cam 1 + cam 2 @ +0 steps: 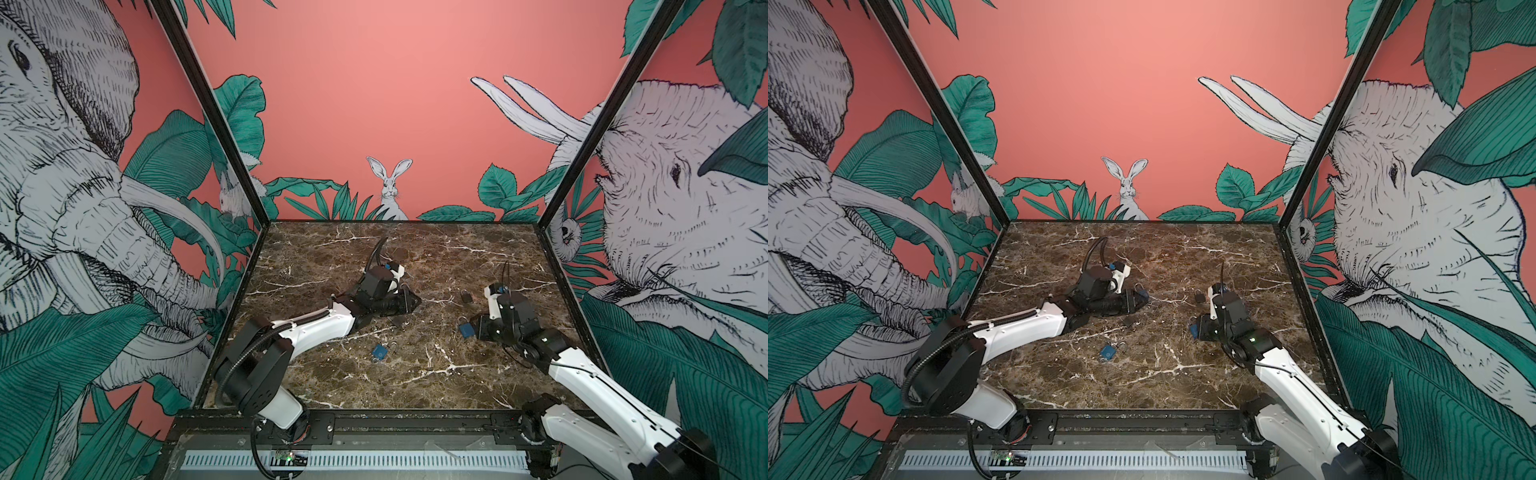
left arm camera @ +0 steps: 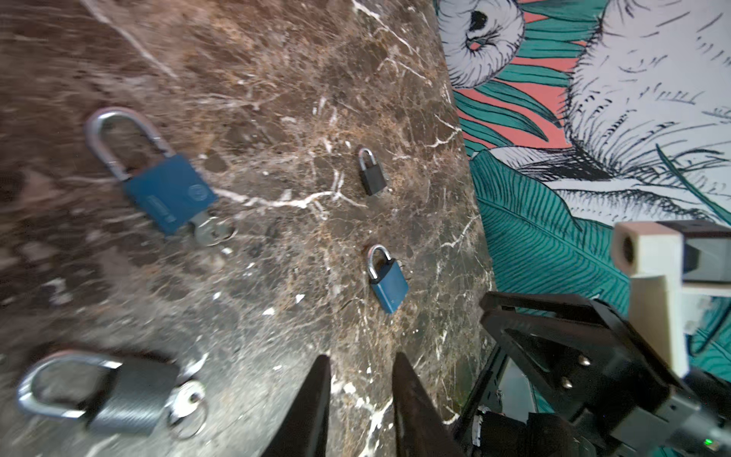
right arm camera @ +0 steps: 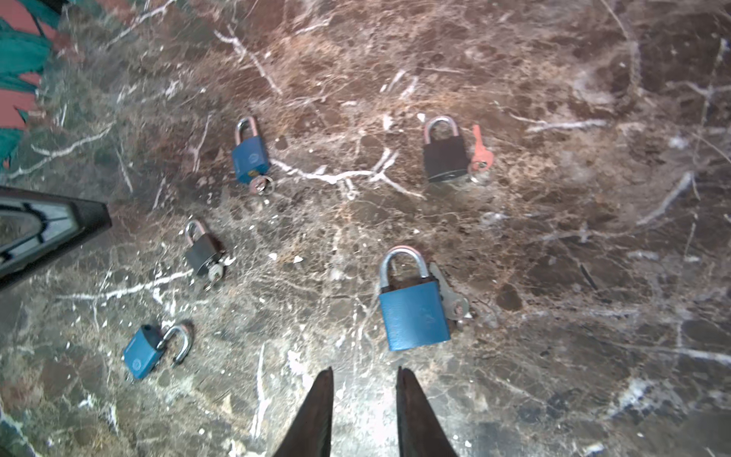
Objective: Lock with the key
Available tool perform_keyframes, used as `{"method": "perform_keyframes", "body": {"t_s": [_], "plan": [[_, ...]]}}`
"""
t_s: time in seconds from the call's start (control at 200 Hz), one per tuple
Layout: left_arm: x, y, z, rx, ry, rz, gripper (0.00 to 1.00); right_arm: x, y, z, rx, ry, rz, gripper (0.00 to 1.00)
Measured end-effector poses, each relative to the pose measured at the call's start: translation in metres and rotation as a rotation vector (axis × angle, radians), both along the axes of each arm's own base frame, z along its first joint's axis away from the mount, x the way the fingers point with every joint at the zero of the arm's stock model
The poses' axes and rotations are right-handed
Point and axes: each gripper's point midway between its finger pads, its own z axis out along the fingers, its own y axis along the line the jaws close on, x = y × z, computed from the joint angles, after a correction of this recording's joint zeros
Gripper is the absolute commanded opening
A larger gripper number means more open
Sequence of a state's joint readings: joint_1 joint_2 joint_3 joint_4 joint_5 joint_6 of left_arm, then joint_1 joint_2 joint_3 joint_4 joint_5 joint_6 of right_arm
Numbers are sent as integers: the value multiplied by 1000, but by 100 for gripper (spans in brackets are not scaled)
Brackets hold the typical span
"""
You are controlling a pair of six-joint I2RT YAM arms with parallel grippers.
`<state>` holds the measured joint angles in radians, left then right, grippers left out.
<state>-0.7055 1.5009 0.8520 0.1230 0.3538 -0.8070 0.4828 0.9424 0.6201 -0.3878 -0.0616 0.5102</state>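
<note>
Both the left gripper [image 2: 362,356] and the right gripper [image 3: 364,370] hover empty, fingers apart, clear of the open-shackle blue padlock [image 3: 144,352], so a reach risks seizing the shut blue padlock [image 3: 413,312] near it instead.

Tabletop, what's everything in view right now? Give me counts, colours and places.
Blue padlocks: three, blue; one right of centre, one mid-table, one front-centre with shackle open.
Dark padlocks: two, black or dark grey; one behind the right-hand blue one, one mid-table.
Keys: four visible, silvery, one reddish; two in keyholes, two lying beside padlocks.
Table: one, brown marble, veined white.
Walls: three, salmon with leaves and animals, around the table.
Left fingers: two, dark, apart, empty.
Right fingers: two, dark, apart, empty.
</note>
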Motion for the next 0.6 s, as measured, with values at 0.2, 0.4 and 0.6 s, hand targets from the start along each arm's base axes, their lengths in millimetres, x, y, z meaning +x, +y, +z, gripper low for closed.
{"method": "perform_keyframes", "body": {"t_s": [0.2, 0.4, 0.6], "plan": [[10, 59, 6, 57, -15, 133, 31, 18, 34, -2, -97, 10, 80, 30], [3, 92, 27, 109, -82, 207, 34, 47, 77, -10, -163, 20, 170, 36], [-1, 123, 11, 162, -39, 278, 34, 79, 113, -18, -183, 7, 225, 45]]}}
